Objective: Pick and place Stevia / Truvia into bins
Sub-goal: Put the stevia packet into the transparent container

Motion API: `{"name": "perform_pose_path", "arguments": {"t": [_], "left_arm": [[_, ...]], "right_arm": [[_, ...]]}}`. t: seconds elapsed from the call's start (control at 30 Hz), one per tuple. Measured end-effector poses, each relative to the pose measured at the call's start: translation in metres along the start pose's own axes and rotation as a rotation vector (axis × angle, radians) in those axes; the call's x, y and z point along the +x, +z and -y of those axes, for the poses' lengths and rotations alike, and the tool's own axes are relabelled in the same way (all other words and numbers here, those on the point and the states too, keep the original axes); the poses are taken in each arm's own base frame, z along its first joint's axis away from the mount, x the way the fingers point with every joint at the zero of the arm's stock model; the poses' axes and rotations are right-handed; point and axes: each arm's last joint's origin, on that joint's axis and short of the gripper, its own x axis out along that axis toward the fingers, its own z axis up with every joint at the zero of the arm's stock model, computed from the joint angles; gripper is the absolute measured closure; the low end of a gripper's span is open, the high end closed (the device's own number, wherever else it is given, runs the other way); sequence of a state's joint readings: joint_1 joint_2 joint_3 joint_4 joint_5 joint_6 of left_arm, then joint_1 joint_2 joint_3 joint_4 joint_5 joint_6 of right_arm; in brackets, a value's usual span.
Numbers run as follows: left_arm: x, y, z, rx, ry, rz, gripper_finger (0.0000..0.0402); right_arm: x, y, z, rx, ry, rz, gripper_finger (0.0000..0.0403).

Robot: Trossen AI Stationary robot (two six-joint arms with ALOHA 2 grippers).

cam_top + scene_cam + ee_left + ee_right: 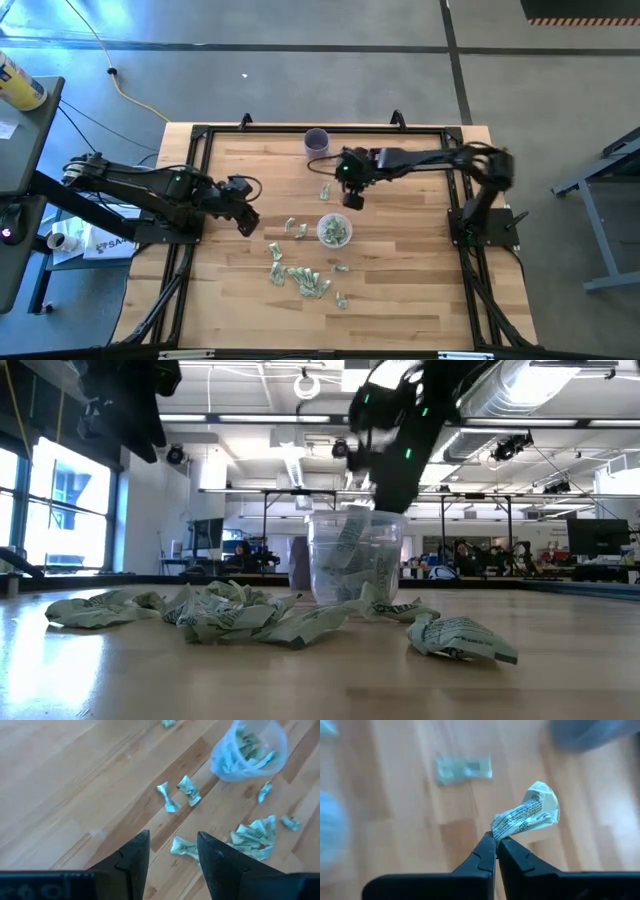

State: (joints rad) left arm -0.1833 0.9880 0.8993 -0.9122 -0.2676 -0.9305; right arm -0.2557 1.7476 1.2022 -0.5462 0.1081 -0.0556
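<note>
Pale green and white Stevia sachets [300,278] lie scattered on the wooden table, most of them near its front middle. The clear cup [334,230] stands upright among them with several sachets inside. My right gripper [496,839] hangs above the table just behind the cup, shut on one crumpled sachet [527,815]. My left gripper [172,855] hovers open over bare wood at the left, with a sachet [182,847] lying below it on the table. My right gripper pinches one end of the crumpled sachet [501,831] between its two fingertips. The fingers slant down from the table's right. The rest of the sachet sticks out past the tips, lifted clear of the table.
An opaque purple cup [317,141] stands near the far edge. A single sachet [325,190] lies between it and the clear cup. A black frame [200,135] borders the table. Bare wood lies at the front left and at the right.
</note>
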Motion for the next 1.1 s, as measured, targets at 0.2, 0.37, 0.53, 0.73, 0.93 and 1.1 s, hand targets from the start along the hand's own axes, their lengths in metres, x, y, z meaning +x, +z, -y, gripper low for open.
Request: {"name": "perform_pose_path", "arguments": {"t": [0.2,0.37,0.53,0.73,0.93,1.1], "left_arm": [[0.019,0.008,0.019,0.053,-0.06,0.04,0.0202],[0.049,0.028,0.021,-0.001,-0.029,0.069,0.0202],[0.073,0.056,0.008,-0.161,-0.103,0.024,0.0202],[0.104,0.082,0.002,-0.222,-0.107,0.134,0.0201],[0.157,0.103,-0.003,-0.306,-0.046,0.12,0.0201],[0.193,0.125,0.016,-0.233,0.004,0.054,0.0201]], "right_arm": [[-0.062,0.006,-0.032,0.072,0.248,0.157,0.0398],[-0.052,0.006,-0.077,0.112,0.448,0.107,0.0368],[-0.045,-0.001,-0.101,0.13,0.405,0.052,0.0288],[-0.077,-0.014,-0.099,0.122,0.15,0.074,0.0163],[-0.12,-0.041,-0.087,0.26,-0.112,0.056,0.0074],[-0.13,-0.051,-0.082,0.339,-0.178,0.02,0.0049]]}}
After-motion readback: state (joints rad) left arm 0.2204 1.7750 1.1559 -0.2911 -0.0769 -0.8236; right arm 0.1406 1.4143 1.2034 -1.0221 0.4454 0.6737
